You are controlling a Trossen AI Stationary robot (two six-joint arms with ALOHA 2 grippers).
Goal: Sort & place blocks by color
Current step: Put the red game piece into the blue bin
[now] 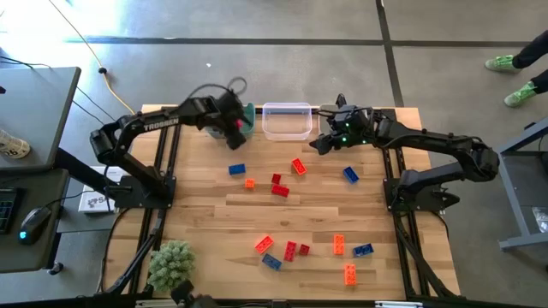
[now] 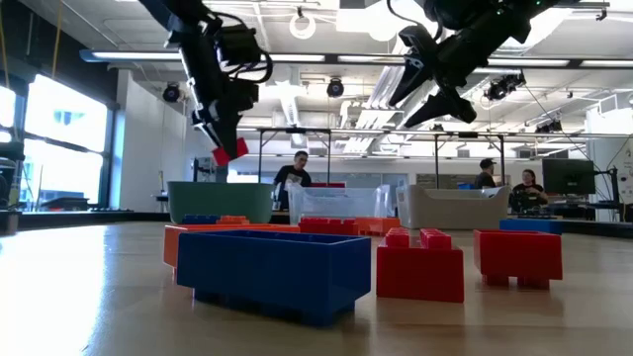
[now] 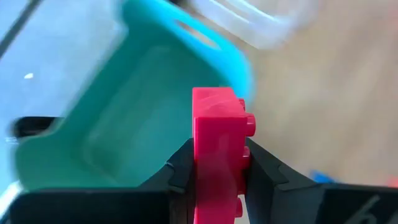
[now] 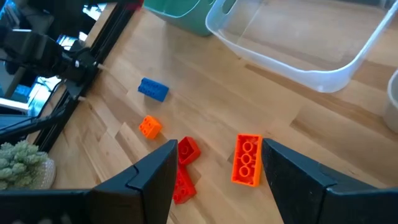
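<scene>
Loose blocks (image 1: 280, 190) are lying mid-tabletop (image 1: 205, 214). Left tool (image 3: 214, 163) is pinching a red block (image 3: 216, 149) over the green bin (image 3: 124, 124) at the far edge. Right tool (image 4: 217, 163) is hanging spread, empty.

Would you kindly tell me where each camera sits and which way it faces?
High: above, looking down at the table; both arms show.
Low: table height, facing the room past blocks; both grippers overhead.
Left wrist: over the green bin; left gripper clamps a red block.
Right wrist: down at blocks; open right gripper.
Shared: the red block also shows in low.
</scene>
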